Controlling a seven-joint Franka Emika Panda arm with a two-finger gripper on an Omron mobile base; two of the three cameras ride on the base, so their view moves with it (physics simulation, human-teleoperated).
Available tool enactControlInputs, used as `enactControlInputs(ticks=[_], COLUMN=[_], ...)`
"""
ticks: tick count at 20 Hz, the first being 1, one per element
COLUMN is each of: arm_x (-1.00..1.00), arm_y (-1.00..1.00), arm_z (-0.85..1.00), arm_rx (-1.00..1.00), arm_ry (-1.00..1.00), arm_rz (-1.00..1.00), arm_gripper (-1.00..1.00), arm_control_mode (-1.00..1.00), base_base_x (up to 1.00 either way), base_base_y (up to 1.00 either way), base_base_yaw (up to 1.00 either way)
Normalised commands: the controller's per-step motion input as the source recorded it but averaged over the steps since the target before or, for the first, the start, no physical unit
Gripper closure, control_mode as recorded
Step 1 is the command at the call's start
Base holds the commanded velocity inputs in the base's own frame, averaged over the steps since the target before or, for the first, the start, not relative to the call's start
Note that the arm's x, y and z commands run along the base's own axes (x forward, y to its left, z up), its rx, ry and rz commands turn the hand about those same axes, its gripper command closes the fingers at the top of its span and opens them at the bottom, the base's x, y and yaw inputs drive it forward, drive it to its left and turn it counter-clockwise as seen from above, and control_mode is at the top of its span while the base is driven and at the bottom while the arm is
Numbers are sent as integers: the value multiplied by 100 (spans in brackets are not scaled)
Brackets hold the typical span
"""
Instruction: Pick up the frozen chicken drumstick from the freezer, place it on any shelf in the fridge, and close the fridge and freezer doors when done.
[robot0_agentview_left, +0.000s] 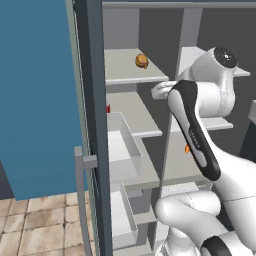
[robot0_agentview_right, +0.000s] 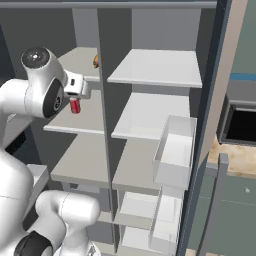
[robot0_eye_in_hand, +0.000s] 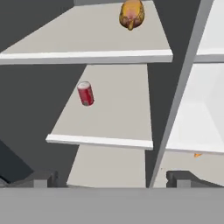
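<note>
Hand view: gripper (robot0_eye_in_hand: 113, 178), fingers spread wide and empty, faces the top shelf (robot0_eye_in_hand: 87, 43) bearing the drumstick (robot0_eye_in_hand: 131, 14).

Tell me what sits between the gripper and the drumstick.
Hand view: a red can on a shelf board; the drumstick lies alone on the top shelf, above the open gripper.
</note>
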Motion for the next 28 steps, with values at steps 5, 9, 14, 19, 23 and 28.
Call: enactControlInputs(ticks=[5,9,14,19,23,28], arm_x=[20,39,49,49,54,47], arm_y=[30,19,17,0,-13,-14], arm_z=[76,44,3,-9,-18,-16], arm_rx=[-2,-9,-8,-2,0,1], arm_ry=[-3,4,7,7,0,0], arm_rz=[0,0,-1,-4,-17,-21], arm_gripper=[-100,-100,-100,-100,-100,-100], arm_control_mode=[-100,-100,-100,-100,-100,-100], base_base_x=[0,0,0,0,0,0], base_base_y=[0,0,0,0,0,0], base_base_yaw=[0,0,0,0,0,0])
